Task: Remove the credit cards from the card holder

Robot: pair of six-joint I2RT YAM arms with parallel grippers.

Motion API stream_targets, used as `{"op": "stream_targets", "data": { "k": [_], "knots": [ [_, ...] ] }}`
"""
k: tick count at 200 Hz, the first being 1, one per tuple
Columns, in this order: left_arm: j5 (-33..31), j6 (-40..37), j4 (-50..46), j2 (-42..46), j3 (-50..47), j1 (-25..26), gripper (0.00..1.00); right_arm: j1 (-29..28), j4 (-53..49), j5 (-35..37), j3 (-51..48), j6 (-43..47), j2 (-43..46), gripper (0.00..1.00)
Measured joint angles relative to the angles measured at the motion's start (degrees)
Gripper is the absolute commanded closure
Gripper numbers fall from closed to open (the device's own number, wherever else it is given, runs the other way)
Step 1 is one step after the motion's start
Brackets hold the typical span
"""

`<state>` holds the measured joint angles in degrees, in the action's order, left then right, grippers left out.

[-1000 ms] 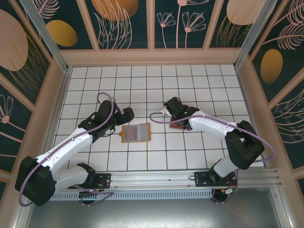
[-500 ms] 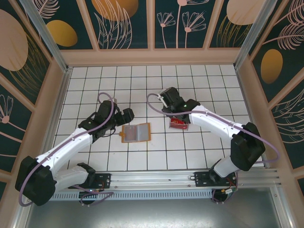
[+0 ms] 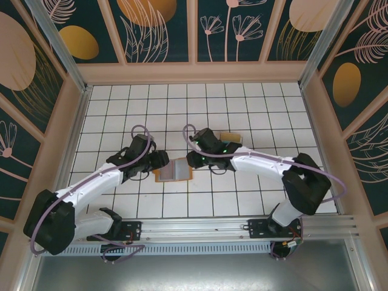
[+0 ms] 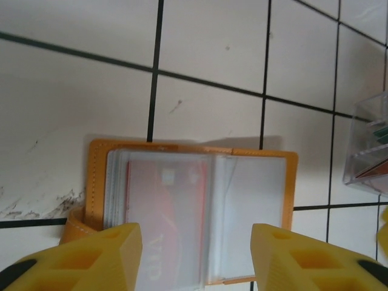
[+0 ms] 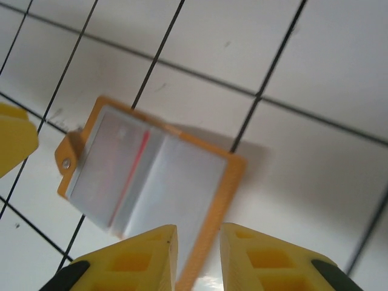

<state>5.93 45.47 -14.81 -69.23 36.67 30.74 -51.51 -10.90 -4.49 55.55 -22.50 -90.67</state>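
Tiled table [image 3: 242, 109], card holder [image 3: 176, 171] open btwn L hand [image 4: 195, 254], R hand [image 5: 199, 254]

One card holder [image 3: 174, 170], one clear tray [image 4: 367, 148], perhaps one red card [image 4: 160, 212].

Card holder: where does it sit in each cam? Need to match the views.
Top external: card holder lies open, just below the middle of the table.
Left wrist: lower centre of the picture, open flat.
Right wrist: left of centre, tilted.
Shared landmark: the black grid lines of the white tiled table.
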Motion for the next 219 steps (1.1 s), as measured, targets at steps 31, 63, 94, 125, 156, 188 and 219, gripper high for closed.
{"op": "stream_targets", "data": {
  "k": [31,63,94,125,156,188,219],
  "knots": [
    [1.60,0.00,0.04,-1.79,-0.74,0.00,0.54,-1.49,2.38,-1.20,-1.92,-2.67,-3.65,0.76],
    [3.04,0.00,0.44,-3.52,-1.29,0.00,0.55,-1.49,3.37,-1.25,-3.67,-4.33,-5.14,0.77],
    [3.43,-0.07,1.03,-5.84,-1.44,0.00,0.58,-1.49,4.28,-1.20,-4.35,-5.09,-5.64,0.81],
    [4.13,-0.22,1.31,-7.96,-1.49,0.00,0.59,-1.55,4.74,-1.16,-4.50,-5.68,-6.88,0.89],
    [4.15,-0.37,1.38,-8.68,-1.49,0.00,0.59,-1.66,4.94,-1.16,-4.72,-6.25,-7.78,0.92],
    [3.98,-0.48,1.64,-9.97,-1.49,0.00,0.59,-1.86,5.09,-1.18,-4.72,-6.43,-8.00,0.94],
    [2.99,-0.79,1.70,-10.12,-1.44,0.00,0.59,-1.88,5.11,-1.16,-4.72,-6.43,-8.20,0.94]
  ]
}}
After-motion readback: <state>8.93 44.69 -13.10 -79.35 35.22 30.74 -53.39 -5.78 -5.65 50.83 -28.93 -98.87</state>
